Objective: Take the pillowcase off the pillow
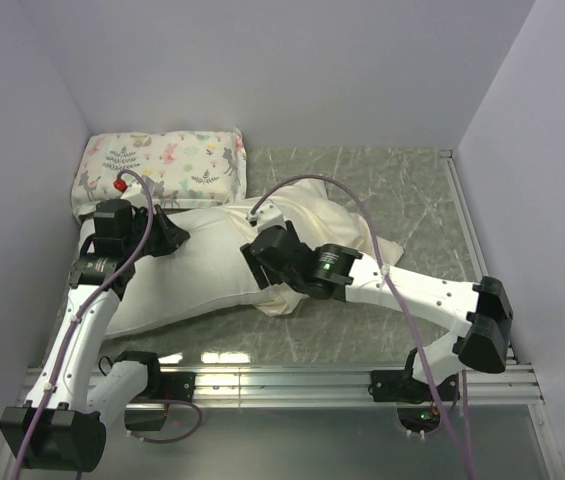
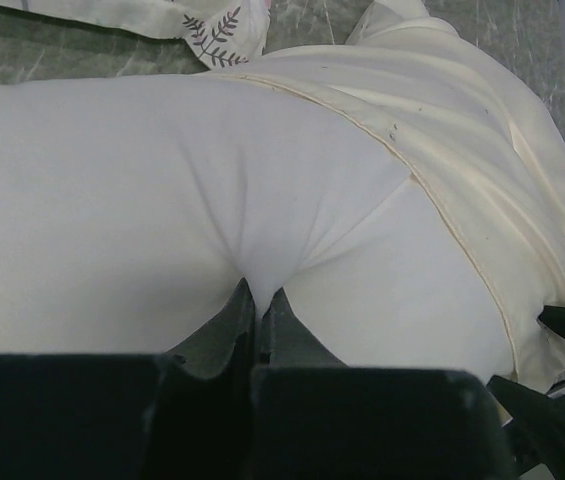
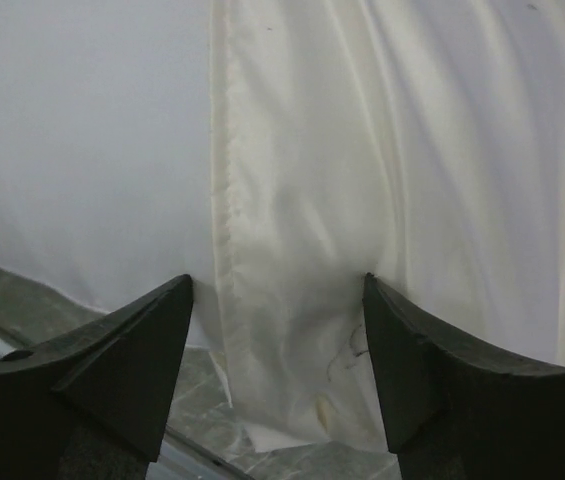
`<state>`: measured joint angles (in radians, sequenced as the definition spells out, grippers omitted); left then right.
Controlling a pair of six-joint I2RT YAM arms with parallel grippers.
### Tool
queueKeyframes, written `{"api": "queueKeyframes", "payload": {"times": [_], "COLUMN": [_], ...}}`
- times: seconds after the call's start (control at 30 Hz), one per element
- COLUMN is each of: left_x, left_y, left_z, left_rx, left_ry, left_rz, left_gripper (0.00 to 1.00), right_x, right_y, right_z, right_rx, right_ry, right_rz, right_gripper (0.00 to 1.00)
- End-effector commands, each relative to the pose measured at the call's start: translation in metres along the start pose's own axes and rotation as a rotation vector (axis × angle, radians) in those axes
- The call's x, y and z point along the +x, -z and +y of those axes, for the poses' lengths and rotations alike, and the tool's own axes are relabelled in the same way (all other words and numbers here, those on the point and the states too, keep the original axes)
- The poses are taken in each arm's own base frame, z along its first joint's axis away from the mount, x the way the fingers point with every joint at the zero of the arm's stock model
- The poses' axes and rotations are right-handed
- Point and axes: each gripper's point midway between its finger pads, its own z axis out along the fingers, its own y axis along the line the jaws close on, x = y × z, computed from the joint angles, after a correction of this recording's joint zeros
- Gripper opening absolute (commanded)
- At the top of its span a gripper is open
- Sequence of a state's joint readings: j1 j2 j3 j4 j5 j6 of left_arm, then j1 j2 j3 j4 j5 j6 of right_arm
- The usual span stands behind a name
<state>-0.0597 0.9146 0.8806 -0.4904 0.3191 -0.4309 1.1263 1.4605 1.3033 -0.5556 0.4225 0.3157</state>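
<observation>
Top: pillow (image 1: 192, 280) on bench (image 1: 412, 190), long axis L-R. Case (image 1: 337, 225) is bunched over its right end, left part bare. L gripper (image 1: 177, 238) sits on the bare left end. R gripper (image 1: 254, 262) is mid-pillow at the case edge, so R arm is nearer the case. Floral pillow (image 1: 162, 160) is just behind, not involved.

L wrist: L gripper (image 2: 259, 300) clenched, pinching a fold of pillow fabric. Hem (image 2: 402, 165) runs diagonally off to its right, apart from the fingers.

R wrist: R gripper (image 3: 277, 300) released, jaws wide, nothing held. Hem drops straight between the fingers, bare pillow on the left, case on the right.

Est. next: R closes on hem and pulls right along the long axis while L anchors. Risk: R nips pillow along w/ hem.
</observation>
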Motion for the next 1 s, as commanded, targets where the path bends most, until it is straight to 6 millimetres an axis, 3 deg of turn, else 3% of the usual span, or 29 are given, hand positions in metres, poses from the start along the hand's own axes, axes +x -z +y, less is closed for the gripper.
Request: {"api": "queueKeyframes", "payload": {"times": [0.0, 0.03, 0.13, 0.17, 0.27, 0.43, 0.47, 0.53, 0.57, 0.67, 0.77, 0.8, 0.97], "left_x": [-0.012, -0.012, -0.014, -0.014, -0.015, -0.016, -0.015, -0.016, -0.018, -0.025, -0.038, -0.041, -0.053], "left_y": [-0.001, 0.001, 0.003, 0.004, 0.008, 0.018, 0.019, 0.023, 0.025, 0.034, 0.046, 0.05, 0.062], "left_z": [-0.011, -0.011, -0.008, -0.008, -0.008, -0.01, -0.01, -0.011, -0.012, -0.013, -0.01, -0.01, -0.009], "left_rx": [0.042, 0.041, 0.022, 0.016, 0.014, 0.012, 0.012, 0.011, 0.013, -0.005, -0.056, -0.068, -0.102], "left_ry": [-0.028, -0.032, -0.044, -0.048, -0.061, -0.085, -0.088, -0.091, -0.09, -0.087, -0.08, -0.079, -0.06], "left_rz": [-0.042, -0.044, -0.052, -0.05, -0.054, -0.067, -0.067, -0.074, -0.081, -0.117, -0.177, -0.192, -0.248], "left_gripper": [0.0, 0.0, 0.0, 0.0, 0.0, 0.0, 0.0, 0.0, 0.0, 0.0, 0.0, 0.0, 0.0], "right_x": [-0.016, -0.017, -0.018, -0.016, -0.015, -0.009, -0.005, -0.002, 0.003, 0.019, 0.035, 0.042, 0.056], "right_y": [0.004, 0.004, 0.011, 0.013, 0.02, 0.035, 0.035, 0.038, 0.038, 0.036, 0.029, 0.032, 0.028], "right_z": [-0.032, -0.042, -0.069, -0.08, -0.112, -0.168, -0.19, -0.205, -0.226, -0.255, -0.274, -0.29, -0.305], "right_rx": [0.201, 0.264, 0.373, 0.406, 0.458, 0.535, 0.575, 0.565, 0.597, 0.636, 0.638, 0.66, 0.647], "right_ry": [0.025, 0.018, -0.014, -0.019, -0.089, -0.198, -0.236, -0.279, -0.324, -0.389, -0.452, -0.49, -0.569], "right_rz": [-0.033, -0.042, -0.049, -0.046, -0.052, -0.054, -0.048, -0.047, -0.047, -0.02, -0.005, -0.004, -0.014], "right_gripper": [0.72, 0.69, 0.37, 0.19, 0.05, 0.0, 0.0, 0.0, 0.0, 0.0, 0.0, 0.0, 0.0]}}
